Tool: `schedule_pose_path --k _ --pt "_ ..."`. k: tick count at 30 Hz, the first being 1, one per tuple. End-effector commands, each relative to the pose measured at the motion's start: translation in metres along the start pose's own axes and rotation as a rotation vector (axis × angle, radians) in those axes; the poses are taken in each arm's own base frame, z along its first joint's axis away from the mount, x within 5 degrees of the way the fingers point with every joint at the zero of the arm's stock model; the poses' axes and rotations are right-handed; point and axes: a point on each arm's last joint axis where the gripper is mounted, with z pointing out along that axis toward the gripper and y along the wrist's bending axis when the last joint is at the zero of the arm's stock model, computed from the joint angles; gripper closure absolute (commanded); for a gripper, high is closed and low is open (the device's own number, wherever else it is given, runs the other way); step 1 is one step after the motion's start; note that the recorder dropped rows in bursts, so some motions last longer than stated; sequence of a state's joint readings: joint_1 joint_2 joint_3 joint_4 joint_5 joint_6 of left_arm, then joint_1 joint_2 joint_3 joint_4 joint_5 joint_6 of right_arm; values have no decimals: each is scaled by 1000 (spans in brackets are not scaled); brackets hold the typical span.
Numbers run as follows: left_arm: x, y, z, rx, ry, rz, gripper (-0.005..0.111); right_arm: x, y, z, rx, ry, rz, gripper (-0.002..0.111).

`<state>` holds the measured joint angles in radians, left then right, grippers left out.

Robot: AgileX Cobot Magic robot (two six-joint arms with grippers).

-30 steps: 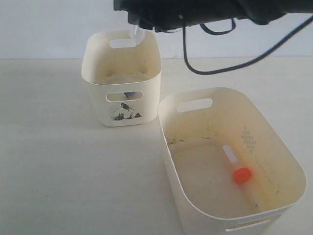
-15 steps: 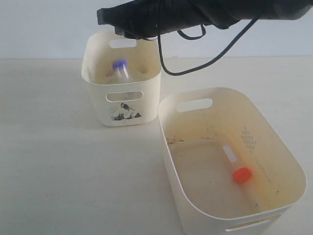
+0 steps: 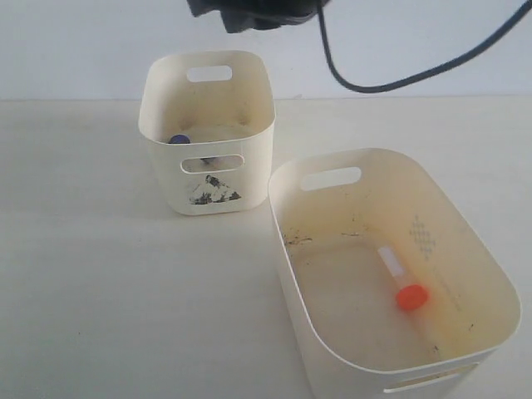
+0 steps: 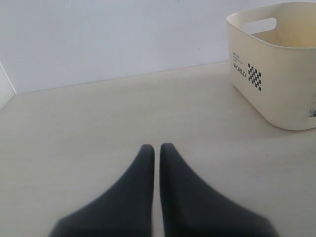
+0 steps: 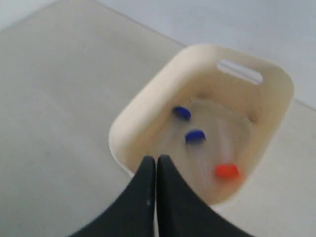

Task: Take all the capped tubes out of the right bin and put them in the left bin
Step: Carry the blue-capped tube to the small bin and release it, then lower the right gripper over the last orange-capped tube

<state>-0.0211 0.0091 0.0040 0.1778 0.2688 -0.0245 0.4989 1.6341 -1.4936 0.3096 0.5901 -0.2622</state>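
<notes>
Above the left bin (image 3: 162, 170), right gripper (image 5: 156, 162) pressed together empty, blue-capped tube (image 3: 179, 140) just dropped in; one orange-capped tube (image 3: 401, 281) remains

**Bins open above, tight between**

The left bin (image 3: 166, 179) and right bin (image 3: 293, 287) are open-topped; their near corners leave no visible gap for jaws. The right gripper (image 5: 156, 162), jaws together, hangs over the left bin's mouth, and a cable (image 3: 391, 85) droops beyond the right bin's far rim. Three capped tubes (image 5: 195, 136) crowd the left bin's floor; one orange-capped tube (image 3: 401, 281) leaves the right bin's floor mostly bare. The counter (image 3: 108, 283) left of both bins lies open.
</notes>
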Motion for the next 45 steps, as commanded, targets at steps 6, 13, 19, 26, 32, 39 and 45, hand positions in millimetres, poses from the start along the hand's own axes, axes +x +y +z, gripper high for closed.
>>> schedule_pose_path --k 6,13,19,26,32,39,45 --pt "-2 0 -1 -2 -15 -13 102 36 -15 -59 284 495 75 109" --pt "-2 0 -1 -2 -15 -13 102 50 -16 -55 314 562 170 109" --pt "-2 0 -1 -2 -15 -13 102 66 -21 -32 341 644 198 109" --pt "-2 0 -1 -2 -15 -13 102 116 -33 -1 464 833 236 109" --pt "-2 0 -1 -2 -15 -13 102 139 -23 10 475 914 250 109" --pt "-2 0 -1 -2 -15 -13 102 146 -1 22 476 940 134 109" --pt "-2 0 -1 -2 -15 -13 102 166 0 38 502 1018 131 109"
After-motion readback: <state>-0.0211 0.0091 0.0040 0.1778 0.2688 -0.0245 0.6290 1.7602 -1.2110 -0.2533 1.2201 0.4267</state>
